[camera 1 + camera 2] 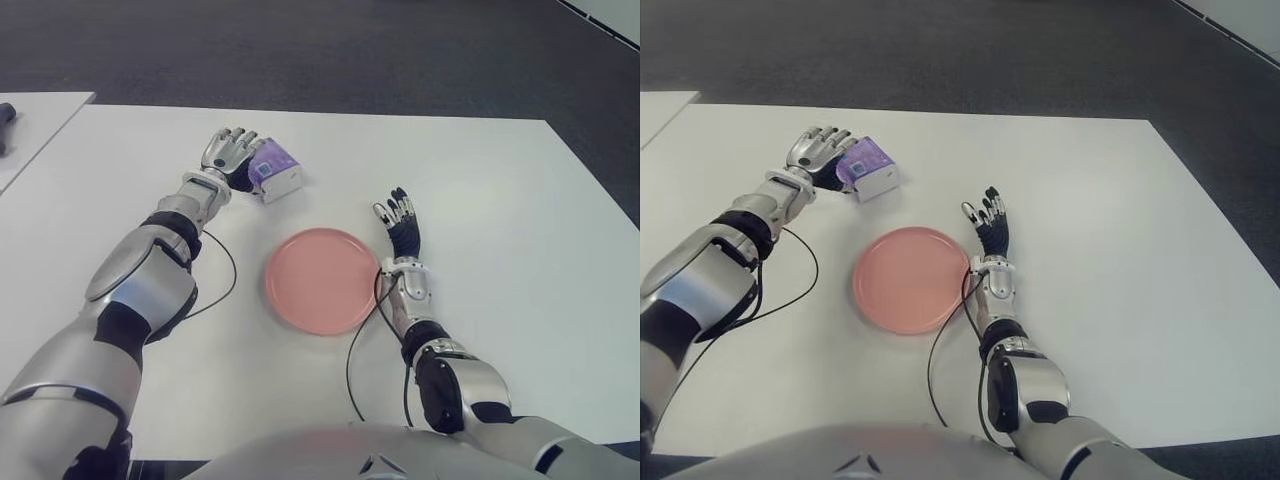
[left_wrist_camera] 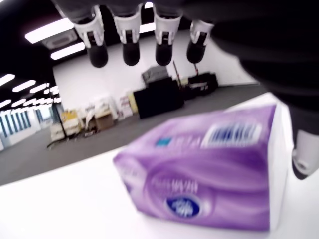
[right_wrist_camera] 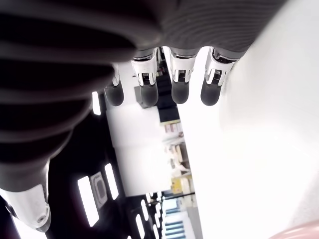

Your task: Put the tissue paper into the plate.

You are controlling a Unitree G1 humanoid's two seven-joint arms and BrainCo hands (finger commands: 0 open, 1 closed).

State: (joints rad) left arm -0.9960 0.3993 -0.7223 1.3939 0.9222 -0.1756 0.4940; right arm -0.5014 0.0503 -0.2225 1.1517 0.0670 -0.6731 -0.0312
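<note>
Far side of white tabletop [image 1: 480, 190], a little left of centre: left hand [image 1: 228, 152] at the purple-and-white soft-pack of tissue paper [image 1: 273, 168]. Fingers [image 2: 130, 35] spread over the pack's top, tips hanging clear above it in the left wrist view; thumb down at one white end, contact not certain. Not closed on anything yet, so reads as open, poised around the pack rather than gripping it. Pack sits on the table, beyond and slightly left of the plate and well apart from it.

Handling, as a judgement: light, plastic-wrapped, soft; likely to dent under squeeze and somewhat slick on the film. Not fragile. Best hold probably across the narrow width, fingers on one long purple face, thumb opposite, near the middle so it does not pivot. Moderate squeeze enough; too little and the film may slide.

Centre, nearer the robot: round pink flat plate [image 1: 322, 279], shallow rim, nothing in it. Low lip, so a pack set down flat should stay; dropped from height it may skid or overhang the edge.

Right of the plate, just beside its rim: right hand [image 1: 401, 226], idle, fingers [image 3: 179, 77] extended straight and relaxed, holding nothing. Thin black cable [image 1: 357, 350] trails from that wrist along the plate's near-right edge; worth keeping clear of the set-down spot.
</note>
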